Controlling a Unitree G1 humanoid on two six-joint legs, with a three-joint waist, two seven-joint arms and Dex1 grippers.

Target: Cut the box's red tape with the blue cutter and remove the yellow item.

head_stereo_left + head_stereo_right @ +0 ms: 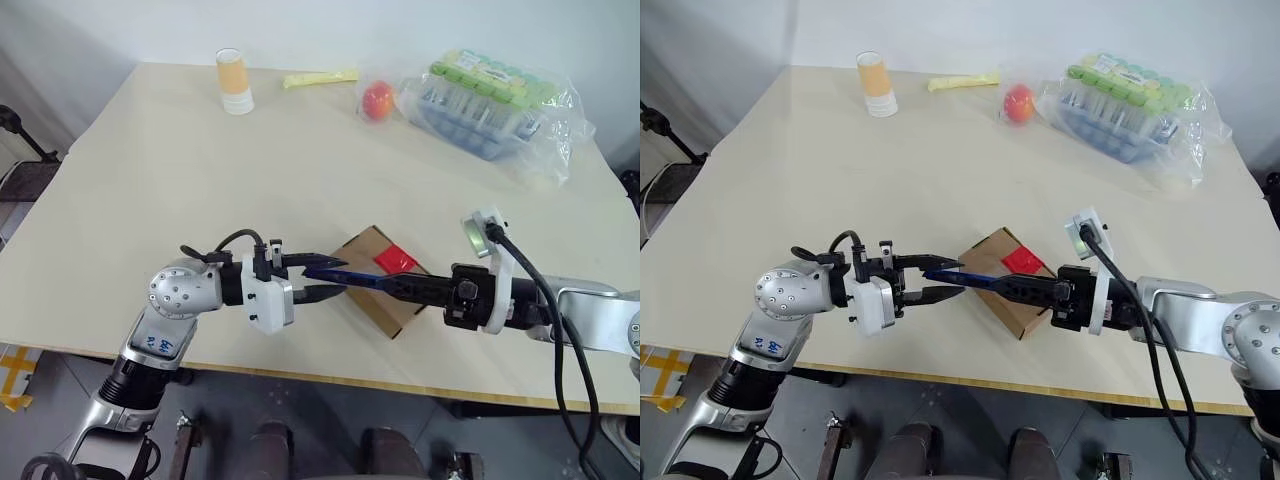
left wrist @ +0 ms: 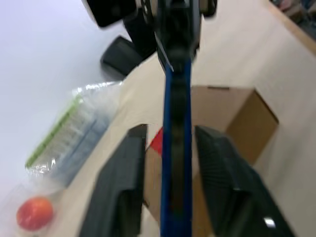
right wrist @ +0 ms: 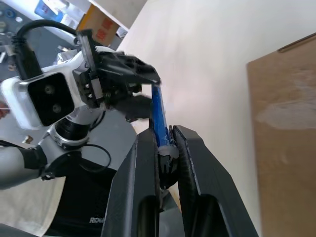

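The brown cardboard box (image 1: 385, 312) lies near the table's front edge, with the red tape (image 1: 394, 262) as a small patch on its top. Just above the box the blue cutter (image 1: 350, 277) is held level. My right gripper (image 1: 398, 287) comes in from the right and is shut on one end of it. From the left, my left gripper (image 1: 318, 281) stands open around the other end, and its fingers (image 2: 121, 187) show a gap on each side of the cutter (image 2: 175, 148). The yellow item is in view on the far side.
An orange-and-white cup (image 1: 235, 82), a pale yellow strip (image 1: 320, 77), a red-orange fruit (image 1: 377, 100) and a clear bag of green-capped tubes (image 1: 490, 105) stand along the far side. The table's front edge (image 1: 300, 372) runs just below both arms.
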